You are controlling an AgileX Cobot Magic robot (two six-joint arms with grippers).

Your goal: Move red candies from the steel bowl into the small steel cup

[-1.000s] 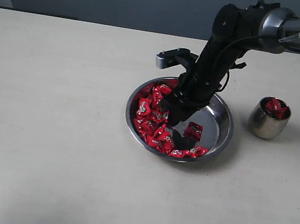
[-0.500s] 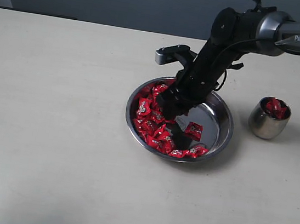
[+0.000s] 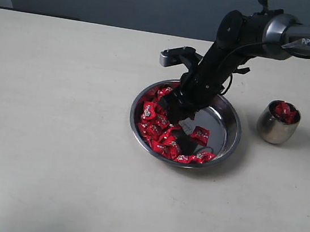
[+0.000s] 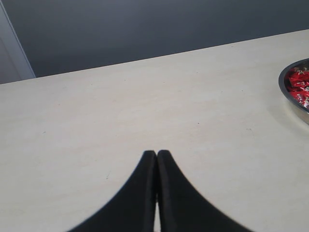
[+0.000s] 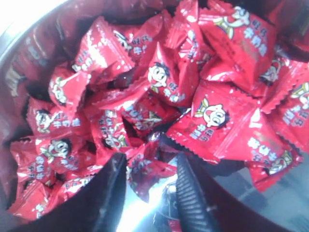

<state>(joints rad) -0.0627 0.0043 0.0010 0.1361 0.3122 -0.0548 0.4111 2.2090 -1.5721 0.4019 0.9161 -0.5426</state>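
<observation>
The steel bowl [image 3: 226, 132] sits mid-table, its left half heaped with red candies [image 3: 155, 125]; one candy [image 3: 200, 135] lies apart on the bare steel. My right gripper [image 3: 178, 114] reaches down into the bowl at the edge of the heap. In the right wrist view, the right gripper [image 5: 150, 162] is open with a candy [image 5: 147, 176] lying between its fingertips [image 5: 187, 174] over the shiny bowl floor [image 5: 137, 215]. The small steel cup [image 3: 276, 127] stands right of the bowl and holds a few candies [image 3: 285, 111]. My left gripper [image 4: 156, 153] is shut on nothing, above bare table.
The pale table [image 3: 55, 137] stretches wide to the left and front. A dark wall runs behind its far edge. The left wrist view catches the bowl's rim [image 4: 289, 99] and some candies [image 4: 299, 87] at one side.
My right gripper has shifted up and left across the bowl, from the bare steel near the lone candy to the edge of the candy heap. The cup and bowl have not moved.
</observation>
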